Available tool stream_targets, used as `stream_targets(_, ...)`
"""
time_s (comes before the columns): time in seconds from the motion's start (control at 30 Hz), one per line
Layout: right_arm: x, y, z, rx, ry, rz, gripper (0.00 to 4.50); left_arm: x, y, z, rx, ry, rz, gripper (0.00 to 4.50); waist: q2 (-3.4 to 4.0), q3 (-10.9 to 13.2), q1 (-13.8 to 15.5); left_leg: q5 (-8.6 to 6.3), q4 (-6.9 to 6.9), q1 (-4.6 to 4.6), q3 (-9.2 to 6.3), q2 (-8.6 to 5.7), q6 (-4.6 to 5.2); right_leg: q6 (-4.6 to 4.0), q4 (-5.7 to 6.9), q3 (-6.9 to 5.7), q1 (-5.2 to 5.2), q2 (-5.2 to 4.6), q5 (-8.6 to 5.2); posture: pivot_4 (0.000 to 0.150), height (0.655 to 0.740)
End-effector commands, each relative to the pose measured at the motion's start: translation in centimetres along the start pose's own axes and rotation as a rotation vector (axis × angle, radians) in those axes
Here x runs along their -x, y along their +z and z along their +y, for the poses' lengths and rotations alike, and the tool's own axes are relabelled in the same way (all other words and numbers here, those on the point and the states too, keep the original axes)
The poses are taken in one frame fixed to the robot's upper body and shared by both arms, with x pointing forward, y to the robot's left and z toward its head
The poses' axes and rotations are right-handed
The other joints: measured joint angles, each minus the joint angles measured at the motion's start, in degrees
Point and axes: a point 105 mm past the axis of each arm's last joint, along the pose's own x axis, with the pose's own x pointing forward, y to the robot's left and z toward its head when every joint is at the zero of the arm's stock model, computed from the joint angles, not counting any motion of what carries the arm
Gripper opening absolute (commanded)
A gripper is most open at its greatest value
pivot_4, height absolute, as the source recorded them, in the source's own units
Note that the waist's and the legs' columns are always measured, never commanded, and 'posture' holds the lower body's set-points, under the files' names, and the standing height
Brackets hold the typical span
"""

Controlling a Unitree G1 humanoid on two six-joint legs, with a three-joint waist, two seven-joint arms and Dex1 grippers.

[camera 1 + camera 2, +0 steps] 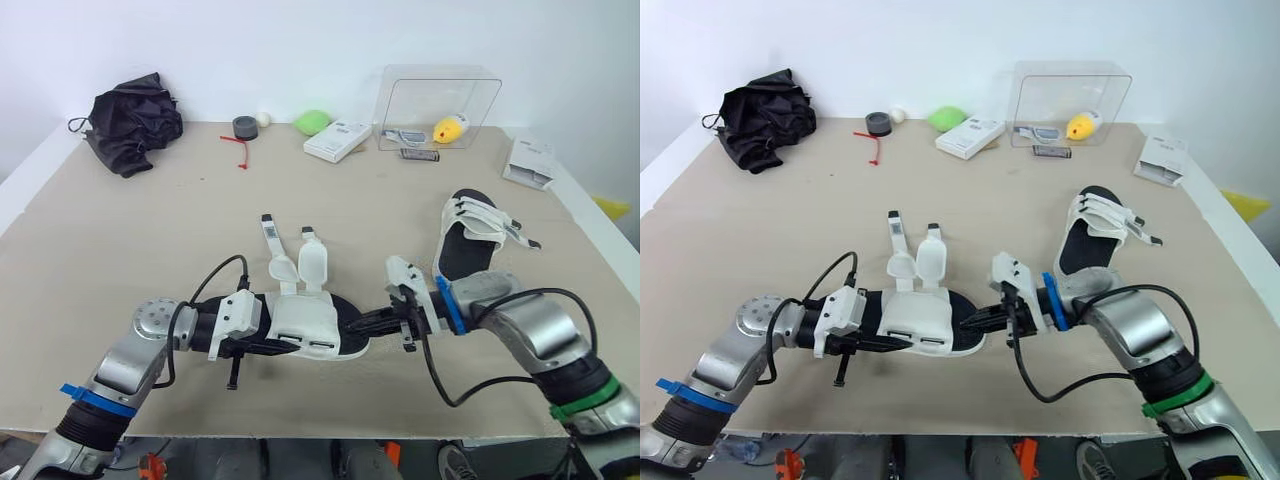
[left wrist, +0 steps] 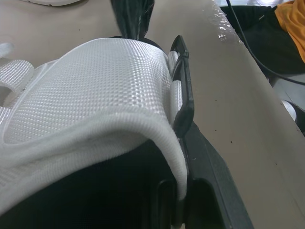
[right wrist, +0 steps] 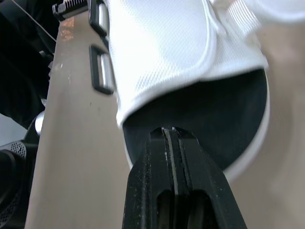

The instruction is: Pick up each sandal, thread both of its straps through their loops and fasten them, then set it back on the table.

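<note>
Where the white mesh sandal with the black footbed (image 1: 305, 322) lies: flat on the beige desk (image 1: 120, 260), at the middle of its near edge, between the two arms.
Straps: two white straps (image 1: 312, 258), both unfastened and splayed toward the far edge. The black plastic loops (image 3: 101, 71) sit along the sandal's near side with nothing through them.
Left jaws: at the sandal's end toward the desk's left edge, lying along its near side. In the wrist view the rim of the mesh runs down between the black fingers (image 2: 209, 191), so they look closed on the upper's wall beside the loops.
Right jaws: pressed together with barely a slit, tips touching the footbed at the end toward the right edge. Nothing is seen held between them.
Second sandal: a matching white sandal (image 1: 475, 235) near the right edge, well apart, its straps lying across it and seemingly fastened.
Handling: probably light. The mesh upper is soft and should crumple under a pinch, the sole is firmer but bendable, the straps are limp and the loops rigid.
Where to hold: one side should clamp the sole's rim or the wall by the loops to steady it. The other should pinch a strap close to its dark tip (image 1: 267, 225), likely its stiffest part, to steer it into a loop.
Risk: a limp strap may fold short of the loop.
</note>
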Motion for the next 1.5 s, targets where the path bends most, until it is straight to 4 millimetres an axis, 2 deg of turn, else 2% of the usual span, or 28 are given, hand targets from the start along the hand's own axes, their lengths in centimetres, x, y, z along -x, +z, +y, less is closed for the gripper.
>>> stream_targets(0.03, -0.7, 0.7, -0.1, 0.032, 0.015, -0.012, 0.06, -0.5, -0.6, -0.5, 0.035, -0.004, 0.008, 0.0, 0.0, 0.0, 0.0, 0.0, 0.0, 0.0, 0.0, 0.0, 0.0, 0.0, 0.0, -0.01, 0.0, 0.0, 0.0, 0.15, 0.74)
stream_targets(0.27, -3.0, 2.4, 0.4, 0.01, 0.064, -0.095, 0.06, -0.9, -0.1, -0.3, 0.038, 0.003, -0.012, 0.0, 0.02, 0.0, 0.0, 0.01, 0.01, -0.01, 0.01, 0.0, -0.01, -0.01, 0.03, -0.02, 0.01, 0.0, 0.01, 0.15, 0.74)
stream_targets(0.5, -3.4, 3.1, 1.1, -0.001, 0.108, -0.127, 0.06, -1.3, 0.1, -0.2, 0.034, -0.002, -0.024, 0.0, 0.03, 0.0, 0.0, 0.02, 0.02, 0.0, 0.02, 0.0, -0.02, -0.03, 0.05, -0.05, 0.01, 0.02, 0.03, 0.15, 0.74)
stream_targets(0.77, -4.7, 3.0, -0.1, -0.049, 0.112, -0.148, 0.06, -1.4, -0.2, -0.2, 0.03, -0.005, -0.02, 0.0, 0.03, 0.0, 0.0, 0.06, 0.03, 0.01, 0.03, 0.02, 0.0, -0.08, 0.06, -0.06, 0.02, 0.06, 0.07, 0.15, 0.74)
stream_targets(0.93, -4.1, 3.2, -0.5, 0.0, 0.127, -0.11, 0.06, -1.3, -0.2, -0.1, 0.019, 0.0, -0.022, 0.0, 0.04, 0.0, 0.0, 0.14, 0.03, 0.03, 0.05, 0.09, 0.05, -0.12, 0.08, -0.09, 0.01, 0.15, 0.13, 0.15, 0.74)
stream_targets(1.03, -3.1, 3.7, -1.1, 0.023, 0.125, -0.101, 0.06, -0.9, -0.2, 0.7, 0.003, 0.02, -0.021, 0.0, 0.04, 0.0, 0.0, 0.17, 0.03, 0.03, 0.06, 0.09, 0.05, -0.15, 0.09, -0.09, 0.01, 0.15, 0.17, 0.15, 0.74)
stream_targets(1.2, -2.8, 3.2, -1.7, 0.017, 0.12, -0.078, 0.06, -0.6, -0.7, 1.6, 0.008, 0.037, -0.017, 0.0, 0.04, 0.0, 0.0, 0.19, 0.03, 0.02, 0.05, 0.09, 0.06, -0.17, 0.09, -0.12, 0.0, 0.15, 0.19, 0.15, 0.74)
stream_targets(1.5, -5.3, 0.2, 0.3, -0.04, 0.189, -0.029, 0.06, -0.7, -0.7, 0.5, 0.065, -0.012, -0.06, 0.0, 0.31, -0.2, -0.1, 0.18, 0.02, 0.05, 0.06, 0.11, 0.06, -0.16, 0.09, -0.07, 0.01, 0.17, 0.17, 0.15, 0.74)
